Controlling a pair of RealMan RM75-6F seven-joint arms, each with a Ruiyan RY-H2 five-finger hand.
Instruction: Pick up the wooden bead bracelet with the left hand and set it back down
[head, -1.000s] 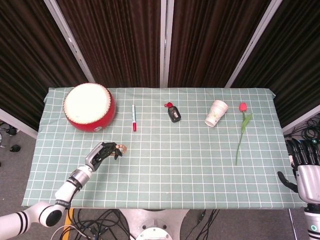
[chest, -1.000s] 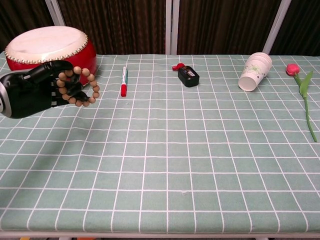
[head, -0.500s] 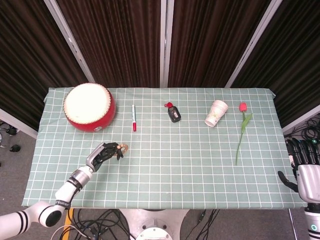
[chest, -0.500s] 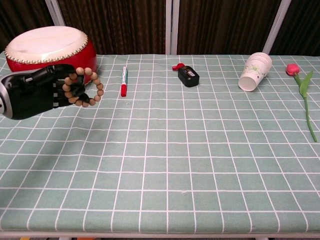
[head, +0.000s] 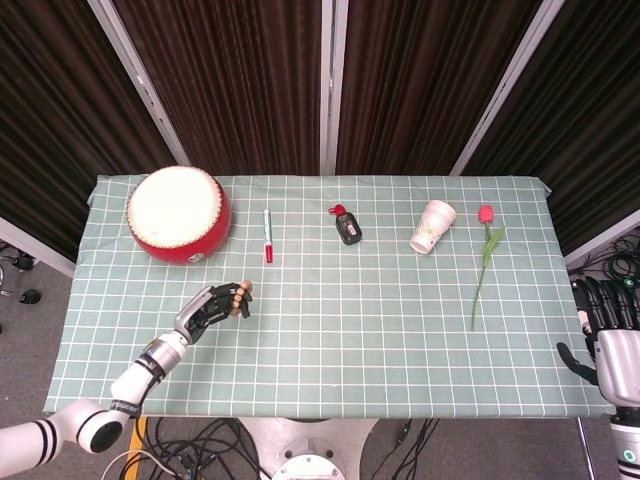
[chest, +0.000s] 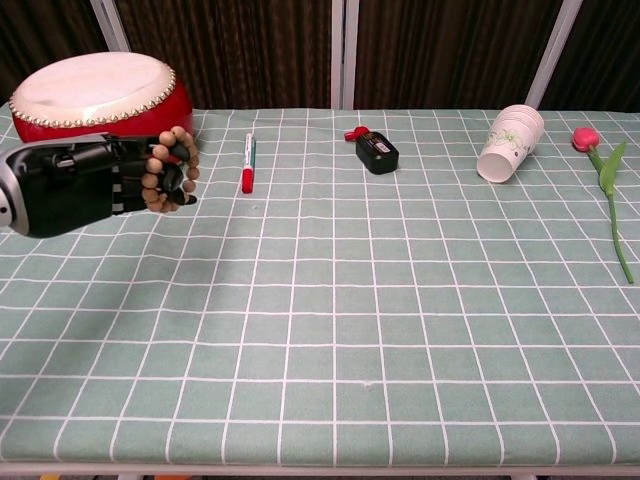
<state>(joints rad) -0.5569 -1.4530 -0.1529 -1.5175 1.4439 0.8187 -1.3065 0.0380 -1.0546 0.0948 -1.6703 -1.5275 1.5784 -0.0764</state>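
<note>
My left hand (head: 213, 306) (chest: 90, 182) holds the wooden bead bracelet (head: 243, 296) (chest: 172, 171) above the green checked tablecloth (head: 330, 330), at the table's left side in front of the drum. Its dark fingers curl through the loop of light brown beads, which bunches up against the fingertips. The beads do not touch the cloth. My right hand (head: 608, 325) hangs off the table's right edge with its fingers spread and nothing in it; the chest view does not show it.
A red drum (head: 178, 214) (chest: 95, 93) stands at the back left, close behind my left hand. Along the back lie a red-capped marker (head: 267, 236) (chest: 247, 163), a small black bottle (head: 346, 225) (chest: 375, 151), a tipped paper cup (head: 432, 227) (chest: 511, 142) and a tulip (head: 486, 250) (chest: 604, 180).
My left hand has turned, and the bracelet has gone from an open hanging loop to a bunch folded against the fingers. The right hand has not moved.
</note>
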